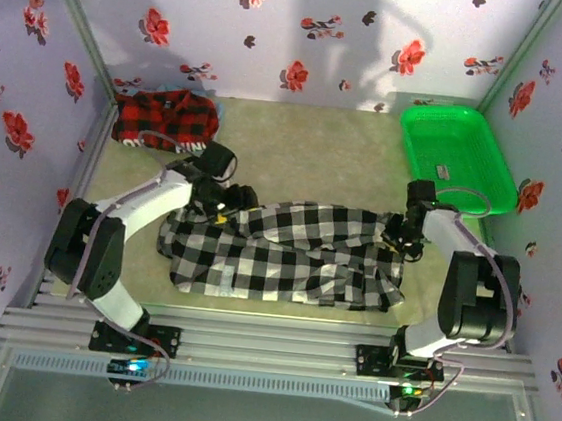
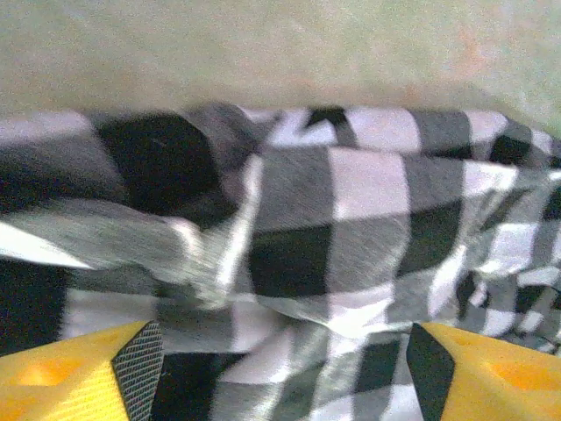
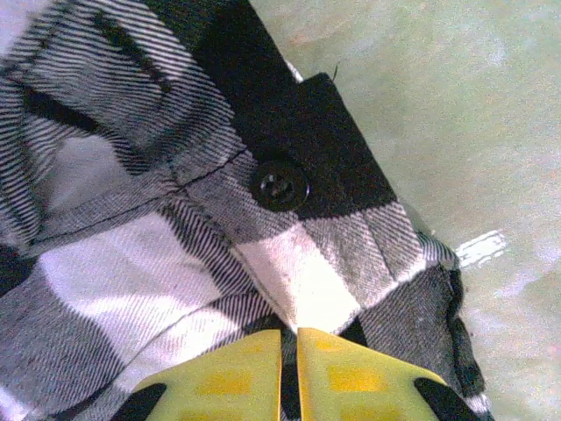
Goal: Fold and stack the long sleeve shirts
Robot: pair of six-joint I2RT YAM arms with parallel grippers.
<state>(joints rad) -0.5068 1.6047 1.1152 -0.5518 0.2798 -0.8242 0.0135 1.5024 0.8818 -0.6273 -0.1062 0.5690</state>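
Note:
The black-and-white checked shirt [image 1: 287, 251] lies crumpled across the middle of the table. At its far left end sits my left gripper [image 1: 223, 204], open, its yellow fingers [image 2: 79, 373] wide apart over rumpled checked cloth [image 2: 333, 228]. My right gripper [image 1: 404, 236] is at the shirt's right end, slightly open over the checked shirt [image 3: 289, 263] just below a black button [image 3: 279, 186]. The red-and-black plaid shirt [image 1: 165, 118] lies bunched in the far left corner.
A green plastic basket [image 1: 458, 154] stands at the far right. Flowered walls close in the left, back and right sides. Bare green table surface [image 1: 307, 153] stretches between the plaid shirt and the basket.

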